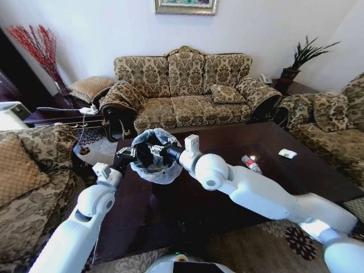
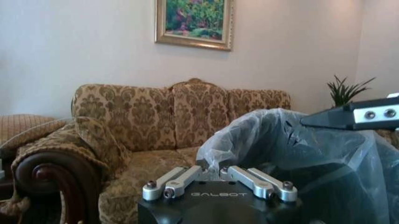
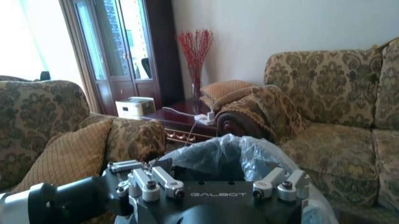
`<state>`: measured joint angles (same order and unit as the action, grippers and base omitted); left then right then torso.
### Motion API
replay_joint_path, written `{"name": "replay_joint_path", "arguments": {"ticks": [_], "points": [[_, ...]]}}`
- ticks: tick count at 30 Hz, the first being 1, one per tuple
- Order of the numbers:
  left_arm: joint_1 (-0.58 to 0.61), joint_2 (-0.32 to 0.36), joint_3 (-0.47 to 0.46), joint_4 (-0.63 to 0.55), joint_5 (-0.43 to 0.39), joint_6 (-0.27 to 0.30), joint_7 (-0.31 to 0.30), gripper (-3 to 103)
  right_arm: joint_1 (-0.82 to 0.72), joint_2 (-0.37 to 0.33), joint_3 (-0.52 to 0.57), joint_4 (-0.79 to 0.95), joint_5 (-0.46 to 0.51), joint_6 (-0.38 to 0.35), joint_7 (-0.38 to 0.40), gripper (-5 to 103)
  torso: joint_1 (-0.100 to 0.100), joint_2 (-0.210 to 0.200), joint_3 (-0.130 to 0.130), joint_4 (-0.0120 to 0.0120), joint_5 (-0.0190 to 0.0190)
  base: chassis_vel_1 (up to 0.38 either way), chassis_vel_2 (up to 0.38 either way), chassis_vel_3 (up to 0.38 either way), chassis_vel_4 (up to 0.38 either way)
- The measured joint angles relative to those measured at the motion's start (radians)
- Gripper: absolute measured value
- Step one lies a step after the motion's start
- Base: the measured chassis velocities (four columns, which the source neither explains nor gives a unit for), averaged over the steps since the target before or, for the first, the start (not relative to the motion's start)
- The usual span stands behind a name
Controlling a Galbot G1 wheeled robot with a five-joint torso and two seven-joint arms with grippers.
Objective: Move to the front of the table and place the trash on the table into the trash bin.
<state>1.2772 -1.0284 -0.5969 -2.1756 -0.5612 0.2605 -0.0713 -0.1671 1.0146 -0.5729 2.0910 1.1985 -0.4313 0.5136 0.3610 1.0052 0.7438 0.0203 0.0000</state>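
Your left tool [image 1: 126, 152] grips the trash bin [image 1: 152, 168] rim at 9 o'clock; your right tool [image 1: 152, 150] hangs over the bin, its opening unclear to you.

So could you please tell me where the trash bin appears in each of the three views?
Head view: bin at the table's far left, between both grippers.
Left wrist view: bag rises beside the left gripper.
Right wrist view: bag just beyond the right gripper.
Shared landmark: the sofa behind.

Bright daylight via a curtained window [image 3: 118, 51], glare on glossy dark brown table [image 1: 267, 153], fisheye edges, wrist views soft.
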Motion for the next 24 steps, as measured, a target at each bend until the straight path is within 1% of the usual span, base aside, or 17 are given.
{"name": "replay_joint_path", "arguments": {"ticks": [1,4,5,7,8,9,11,14,15,16,17,18,19,20,21,23,24], "points": [[0.000,0.000,0.000,0.000,0.000,0.000,0.000,3,0.000,0.000,0.000,0.000,0.000,0.000,0.000,82,0.000,0.000,0.000,0.0000,0.0000,0.000,0.000,0.000,0.000],[0.001,0.000,0.000,0.005,0.000,0.000,-0.001,3,0.000,-0.002,0.028,0.022,-0.005,0.018,-0.006,97,0.000,0.000,0.000,0.0001,0.0000,0.000,0.000,0.000,0.000],[0.002,0.000,-0.001,0.006,0.000,0.000,-0.001,3,0.000,-0.005,0.041,0.031,-0.008,0.023,-0.009,99,0.000,0.000,0.000,0.0001,0.0000,0.000,0.000,0.000,0.000],[0.003,0.002,-0.002,0.006,0.000,0.000,-0.001,3,0.000,-0.012,0.060,0.041,-0.013,0.030,-0.019,99,0.000,0.000,0.000,0.0002,0.0001,0.000,0.000,0.000,0.000],[0.004,0.006,-0.007,0.006,-0.001,0.000,-0.001,3,-0.006,-0.042,0.111,0.061,-0.028,0.038,-0.054,100,0.000,0.000,0.000,0.0002,0.0000,0.000,0.000,0.000,0.000],[0.004,0.006,-0.007,0.006,-0.001,0.000,-0.001,3,-0.006,-0.042,0.111,0.061,-0.028,0.038,-0.054,100,0.000,0.000,0.000,0.0002,0.0000,0.000,0.000,0.000,0.000],[0.005,0.012,-0.013,0.006,-0.003,-0.001,-0.001,3,-0.036,-0.107,0.199,0.087,-0.051,0.028,-0.100,100,0.000,0.000,0.000,0.0002,0.0000,0.000,0.000,0.000,0.000],[0.005,0.012,-0.020,0.006,-0.007,-0.003,0.000,3,-0.109,-0.183,0.301,0.107,-0.067,-0.007,-0.103,100,0.000,0.000,0.000,0.0000,0.0002,0.000,0.000,0.000,0.000],[0.005,0.012,-0.020,0.006,-0.007,-0.003,0.000,3,-0.109,-0.183,0.301,0.107,-0.067,-0.007,-0.103,100,0.000,0.000,0.000,0.0000,0.0002,0.000,0.000,0.000,0.000],[0.005,0.011,-0.025,0.006,-0.010,-0.004,0.000,3,-0.159,-0.220,0.343,0.113,-0.091,-0.024,-0.087,100,0.000,0.000,0.000,0.0000,0.0003,0.000,0.000,0.000,0.000],[0.006,0.010,-0.031,0.006,-0.015,-0.005,0.000,3,-0.231,-0.263,0.377,0.113,-0.146,-0.034,-0.063,100,0.000,0.000,0.000,-0.0003,0.0006,0.000,0.000,0.000,0.000],[0.006,0.008,-0.034,0.006,-0.017,-0.006,0.000,3,-0.286,-0.285,0.397,0.107,-0.192,-0.034,-0.045,100,0.000,0.000,0.000,-0.0003,0.0006,0.000,0.000,0.000,0.000],[0.006,0.007,-0.035,0.006,-0.018,-0.006,0.001,3,-0.319,-0.295,0.412,0.100,-0.218,-0.033,-0.035,100,0.000,0.000,0.000,-0.0003,0.0008,0.000,0.000,0.000,0.000],[0.006,0.004,-0.036,0.006,-0.020,-0.007,0.001,3,-0.388,-0.303,0.460,0.082,-0.265,-0.030,-0.024,100,0.000,0.000,0.000,-0.0001,0.0003,0.000,0.000,0.000,0.000],[0.006,0.004,-0.036,0.006,-0.020,-0.007,0.001,3,-0.388,-0.303,0.460,0.082,-0.265,-0.030,-0.024,100,0.000,0.000,0.000,-0.0001,0.0003,0.000,0.000,0.000,0.000],[0.003,-0.008,-0.033,0.005,-0.019,-0.008,0.001,3,-0.536,-0.282,0.598,0.049,-0.334,-0.025,-0.039,100,0.000,0.000,0.000,-0.0001,0.0003,0.000,0.000,0.000,0.000],[0.003,-0.012,-0.032,0.004,-0.019,-0.008,0.001,3,-0.584,-0.269,0.641,0.044,-0.349,-0.021,-0.043,100,0.000,0.000,0.000,0.0000,0.0002,0.000,0.000,0.000,0.000]]}}
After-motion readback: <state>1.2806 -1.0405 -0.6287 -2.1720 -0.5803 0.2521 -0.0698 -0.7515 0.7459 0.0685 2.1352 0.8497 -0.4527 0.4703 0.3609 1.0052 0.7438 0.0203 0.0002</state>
